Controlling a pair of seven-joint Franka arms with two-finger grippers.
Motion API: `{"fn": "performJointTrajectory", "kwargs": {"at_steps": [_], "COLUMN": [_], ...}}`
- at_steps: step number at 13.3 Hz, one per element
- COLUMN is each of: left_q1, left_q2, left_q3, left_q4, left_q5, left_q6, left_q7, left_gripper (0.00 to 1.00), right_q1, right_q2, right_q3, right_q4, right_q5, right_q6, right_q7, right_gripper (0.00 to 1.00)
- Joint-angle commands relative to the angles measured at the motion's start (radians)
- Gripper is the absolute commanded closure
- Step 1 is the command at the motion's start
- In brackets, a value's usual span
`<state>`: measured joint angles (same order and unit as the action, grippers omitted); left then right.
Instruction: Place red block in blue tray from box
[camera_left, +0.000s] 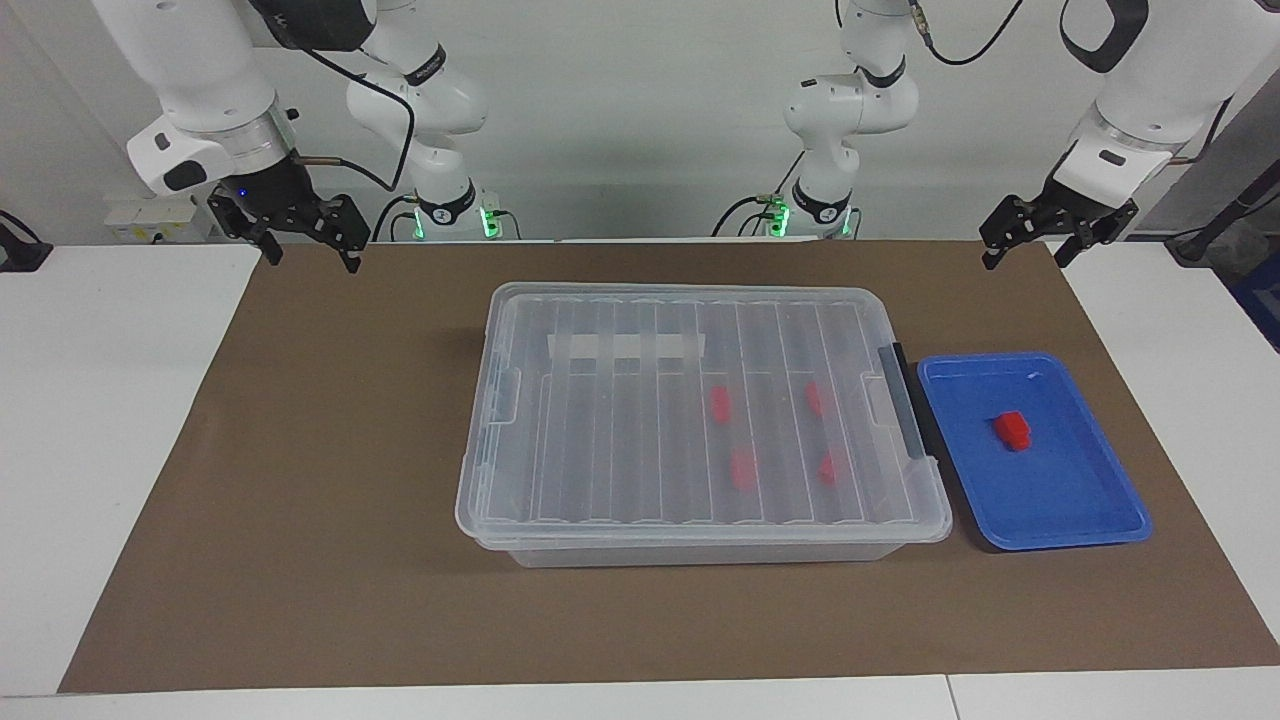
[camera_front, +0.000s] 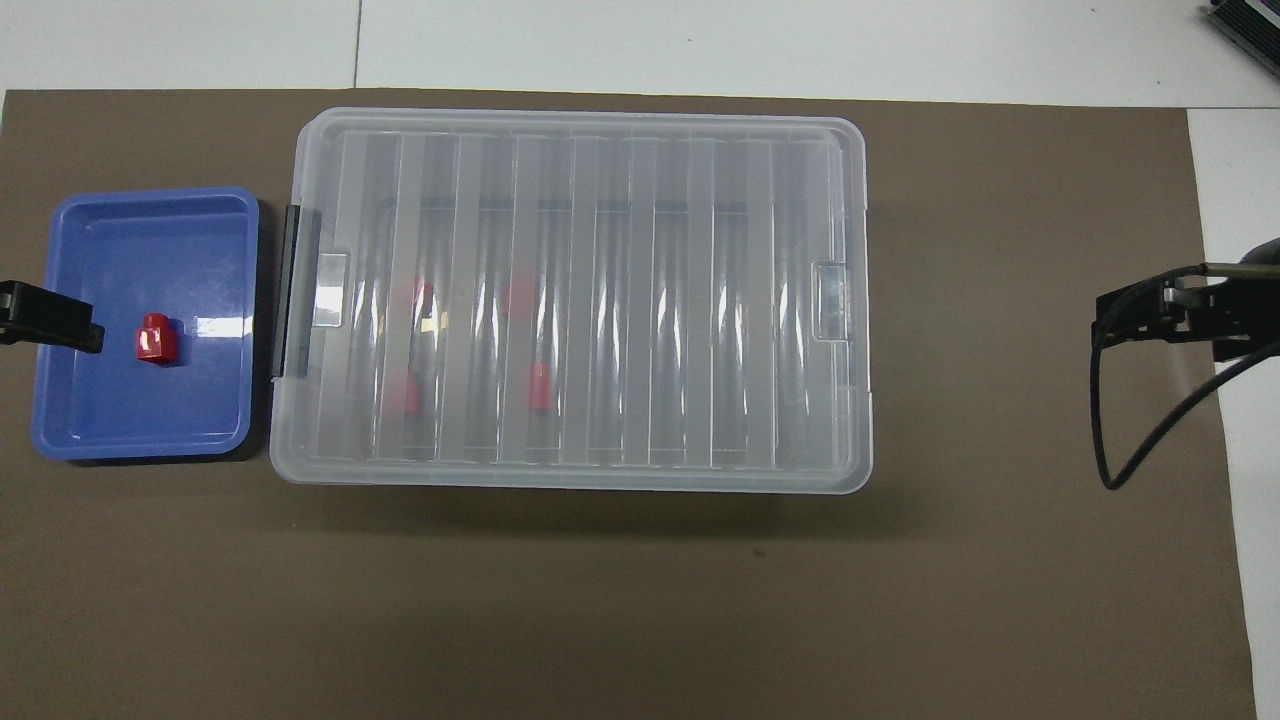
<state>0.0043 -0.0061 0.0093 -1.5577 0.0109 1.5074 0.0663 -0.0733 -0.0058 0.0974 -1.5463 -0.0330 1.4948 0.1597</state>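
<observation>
1. One red block (camera_left: 1012, 430) is seen lying in the tray (camera_left: 1100, 500), lower right of the facing frame, touching no rim.
2. Four more reds (camera_left: 720, 402) can be counted through the lid of the shut box (camera_left: 560, 420), mid-frame; a fifth could be hidden by the ribbing.
3. Probably light, stiff and a bit slick, so the flat sides should be pinched.
4. The left gripper (camera_left: 1035, 250) at upper right and the right gripper (camera_left: 312, 250) at upper left are both spread open and empty, parked off the box.
</observation>
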Motion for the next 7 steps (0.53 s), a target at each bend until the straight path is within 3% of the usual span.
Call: {"fn": "performJointTrajectory", "kwargs": {"at_steps": [1, 7], "left_q1": [-0.017, -0.003], "left_q2": [-0.02, -0.023], "left_q3": [0.009, 0.011], "left_q4": [-0.019, -0.024], "left_q5": [0.007, 0.007], "left_q6": [0.014, 0.01], "left_q7": [-0.019, -0.014], "left_gripper": [0.0, 0.0], "right_q1": [-0.01, -0.011], "right_q2": [-0.023, -0.023], "right_q3": [0.005, 0.005], "right_q4": [-0.026, -0.028], "right_q5": [0.001, 0.001], "right_q6": [0.01, 0.012], "right_q7": [-0.011, -0.011], "right_gripper": [0.0, 0.0]}}
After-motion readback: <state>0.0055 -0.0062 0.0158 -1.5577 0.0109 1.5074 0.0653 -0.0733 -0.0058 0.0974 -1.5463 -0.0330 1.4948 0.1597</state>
